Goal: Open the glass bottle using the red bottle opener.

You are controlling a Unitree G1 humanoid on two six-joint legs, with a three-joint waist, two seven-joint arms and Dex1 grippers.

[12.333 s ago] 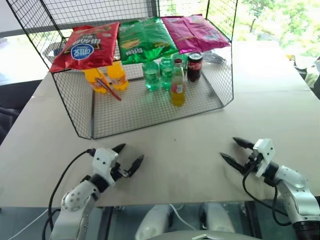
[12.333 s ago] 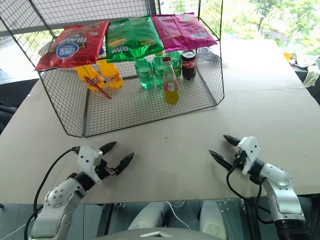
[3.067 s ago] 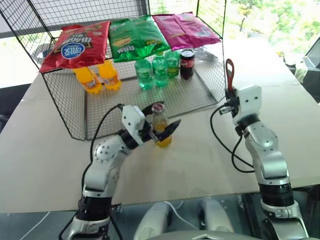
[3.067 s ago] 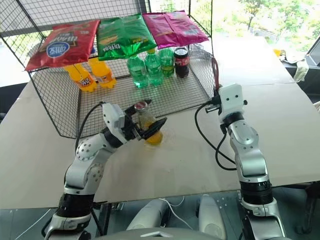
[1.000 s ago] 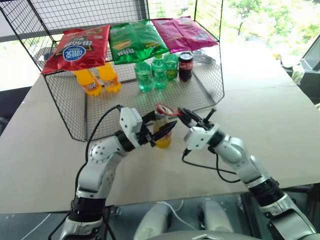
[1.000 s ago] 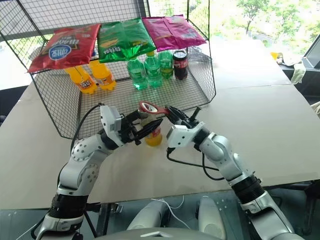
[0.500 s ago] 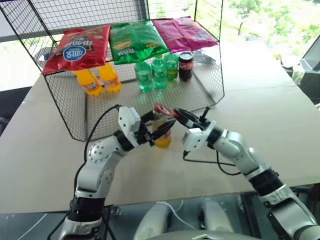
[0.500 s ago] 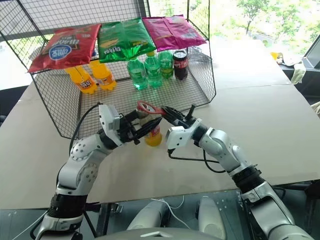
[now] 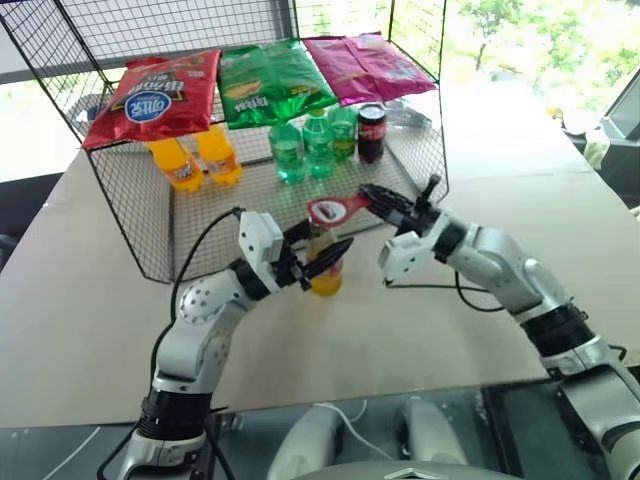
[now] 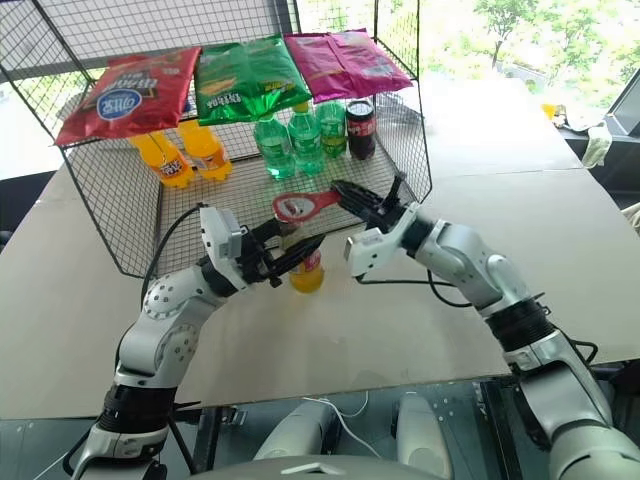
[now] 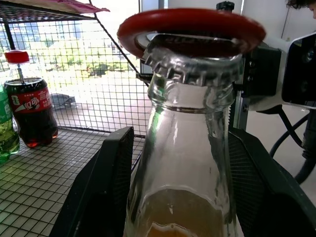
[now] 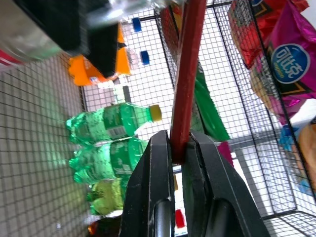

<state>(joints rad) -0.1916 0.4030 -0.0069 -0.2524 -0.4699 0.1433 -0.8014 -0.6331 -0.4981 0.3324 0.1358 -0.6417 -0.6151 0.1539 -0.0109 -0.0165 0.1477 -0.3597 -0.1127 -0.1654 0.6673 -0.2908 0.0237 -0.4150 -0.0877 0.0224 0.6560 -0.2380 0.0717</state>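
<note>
Since half a second ago the right gripper (image 9: pixel 372 196) has lifted and rolled, raising the handle of the flat red bottle opener while its ring-shaped head (image 9: pixel 334 209) stays at the bottle's cap. In the left eye view, the slim clear glass bottle of yellow-orange drink (image 9: pixel 323 262) stands upright on the pale table (image 9: pixel 520 180), just in front of the black wire-mesh rack (image 9: pixel 150 240); the left gripper (image 9: pixel 322 247) grasps it, one black finger on each side of its body. The right gripper comes in from about three o'clock of the bottle, clenched on the opener's tapering handle. In the rack, at about twelve o'clock of the bottle, stand three green plastic bottles (image 9: pixel 315 143) and a dark cola bottle (image 9: pixel 371 133), with two stubby orange plastic bottles (image 9: pixel 198 158) toward ten o'clock and red, green and magenta snack bags (image 9: pixel 270 78) lying on top. In the left wrist view, the bottle's neck fills the space between the two fingers (image 11: pixel 106 177), and the opener's red ring lies on the crimped cap (image 11: pixel 190 57). In the right wrist view, the fingers (image 12: pixel 157 182) pinch the red handle tight.
</note>
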